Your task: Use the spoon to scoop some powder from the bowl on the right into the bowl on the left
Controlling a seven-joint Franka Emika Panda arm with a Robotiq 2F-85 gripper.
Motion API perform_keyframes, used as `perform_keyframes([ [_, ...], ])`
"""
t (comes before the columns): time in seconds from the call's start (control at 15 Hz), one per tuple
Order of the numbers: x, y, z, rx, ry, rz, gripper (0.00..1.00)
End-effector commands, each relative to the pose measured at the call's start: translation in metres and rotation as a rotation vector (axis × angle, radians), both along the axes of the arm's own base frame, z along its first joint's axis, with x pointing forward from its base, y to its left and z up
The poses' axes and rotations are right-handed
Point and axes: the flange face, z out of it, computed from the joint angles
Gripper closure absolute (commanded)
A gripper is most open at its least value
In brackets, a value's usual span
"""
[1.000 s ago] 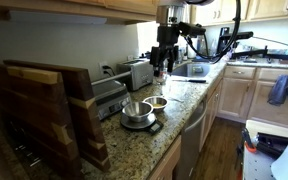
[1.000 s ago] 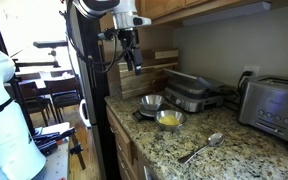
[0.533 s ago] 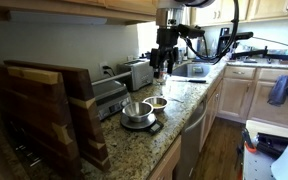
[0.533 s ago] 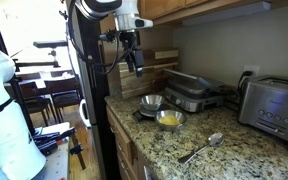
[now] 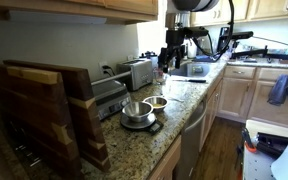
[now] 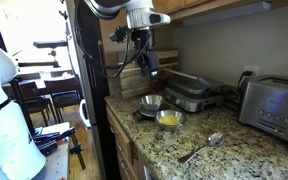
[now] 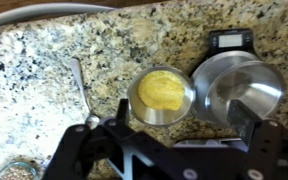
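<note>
Low resolution throughout. In both exterior views, daylight comes through a window [image 5: 149, 40] [image 6: 34, 25] blown out white. Boards [image 5: 44, 110] in shadow.

Wrist view: counter [image 7: 34, 60] unevenly lit, focus soft. Glare streaks on empty bowl [image 7: 236, 90]. Gripper [image 7: 172, 132] dark and blurred at bottom edge.

Bare counter [image 6: 249, 158] surrounds the spoon [image 6: 200, 148]; toaster [image 6: 272, 105] behind, powder bowl [image 6: 170, 119] beside, both apparently apart.
</note>
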Motion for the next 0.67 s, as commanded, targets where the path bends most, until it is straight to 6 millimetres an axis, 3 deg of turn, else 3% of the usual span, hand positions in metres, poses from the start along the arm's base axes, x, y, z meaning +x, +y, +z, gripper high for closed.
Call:
perform_keyframes([
  [0.0,0.017,-0.050,-0.024,-0.036,0.021,0.015,0.00],
  [0.4,0.046,-0.105,-0.084,-0.014,0.079,0.100,0.00],
  [0.47,0.050,-0.110,-0.092,-0.005,0.086,0.112,0.00],
  [0.53,0.040,-0.095,-0.082,-0.011,0.092,0.084,0.00],
  [0.6,0.044,-0.099,-0.090,-0.009,0.104,0.087,0.00],
])
